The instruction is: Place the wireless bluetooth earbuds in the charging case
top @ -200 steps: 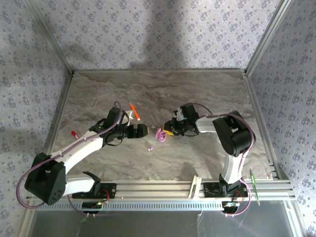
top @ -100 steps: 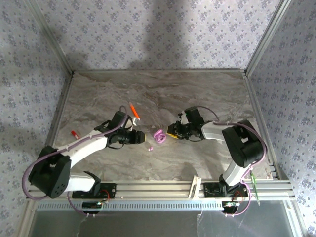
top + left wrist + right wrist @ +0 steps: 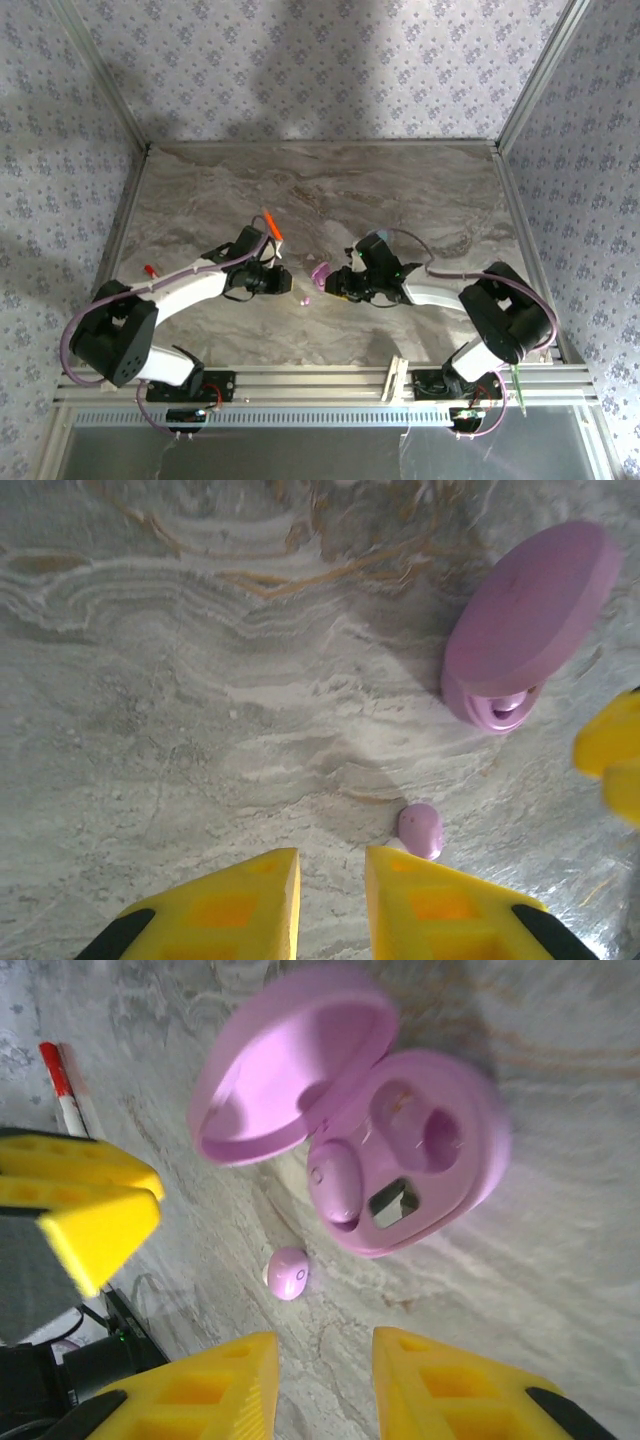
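marbled grey worktop [image 3: 400, 190] carries the open pink charging case [image 3: 420, 1150] near its middle. one seated earbud [image 3: 335, 1180] fills a well, as far as the blur allows; the neighbouring well is bare. the loose earbud [image 3: 287, 1272] lies on the stone just beside the case, toward the near edge, so i judge this pair half done. left pincer [image 3: 332, 890] stands a narrow slit apart, right pincer [image 3: 325, 1380] wider, both holding nothing, both near that bud. from above it is a mere speck; any other buds are too small to tell.
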Action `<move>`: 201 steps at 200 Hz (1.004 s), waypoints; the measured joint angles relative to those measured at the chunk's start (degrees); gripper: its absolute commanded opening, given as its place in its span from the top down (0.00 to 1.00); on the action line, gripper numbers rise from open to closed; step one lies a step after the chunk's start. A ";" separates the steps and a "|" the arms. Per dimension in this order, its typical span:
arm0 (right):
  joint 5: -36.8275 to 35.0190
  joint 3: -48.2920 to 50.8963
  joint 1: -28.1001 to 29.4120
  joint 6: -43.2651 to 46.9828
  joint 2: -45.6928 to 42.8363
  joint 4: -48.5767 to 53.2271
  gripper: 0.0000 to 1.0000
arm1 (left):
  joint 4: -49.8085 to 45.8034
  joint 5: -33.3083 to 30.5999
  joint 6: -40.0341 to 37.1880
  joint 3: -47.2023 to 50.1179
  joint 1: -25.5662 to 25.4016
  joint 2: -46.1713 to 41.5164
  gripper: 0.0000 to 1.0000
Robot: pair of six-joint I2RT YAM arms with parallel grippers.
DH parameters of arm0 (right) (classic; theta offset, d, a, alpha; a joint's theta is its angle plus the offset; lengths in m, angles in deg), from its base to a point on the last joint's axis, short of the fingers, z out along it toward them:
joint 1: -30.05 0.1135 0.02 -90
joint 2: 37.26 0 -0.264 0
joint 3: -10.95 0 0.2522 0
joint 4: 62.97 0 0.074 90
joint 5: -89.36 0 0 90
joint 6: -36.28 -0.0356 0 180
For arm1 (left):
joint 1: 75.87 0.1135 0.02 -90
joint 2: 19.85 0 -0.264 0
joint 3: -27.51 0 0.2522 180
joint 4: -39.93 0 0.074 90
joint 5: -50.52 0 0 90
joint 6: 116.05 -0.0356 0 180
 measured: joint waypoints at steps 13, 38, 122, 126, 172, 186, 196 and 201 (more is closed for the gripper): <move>-1.64 0.00 1.70 -1.22 0.00 -0.59 0.71 | 1.25 -1.16 -0.04 1.05 0.00 -2.67 0.75; -4.87 -0.02 4.28 -3.06 0.11 -1.16 0.74 | 4.35 -3.23 0.22 4.22 0.04 -7.52 0.75; -11.04 -3.93 8.52 -7.21 5.33 -1.68 0.72 | 13.62 -9.31 1.46 13.81 -5.11 -21.20 0.54; -11.06 -4.22 8.72 -7.37 5.62 -1.68 0.72 | 14.08 -9.64 1.84 14.29 -5.40 -21.90 0.52; -12.33 -6.05 9.99 -9.09 7.78 -1.64 0.71 | 14.36 -13.05 2.19 16.17 -6.01 -27.56 0.44; -12.61 -6.12 10.14 -9.53 8.17 -1.57 0.71 | 14.32 -13.64 2.21 16.17 -6.01 -28.39 0.42; -12.76 -6.19 10.21 -9.75 8.52 -1.51 0.71 | 14.32 -14.03 2.19 16.17 -6.01 -28.68 0.42; -12.79 -6.19 10.23 -9.88 8.66 -1.49 0.71 | 14.29 -14.19 2.19 16.17 -6.01 -28.70 0.42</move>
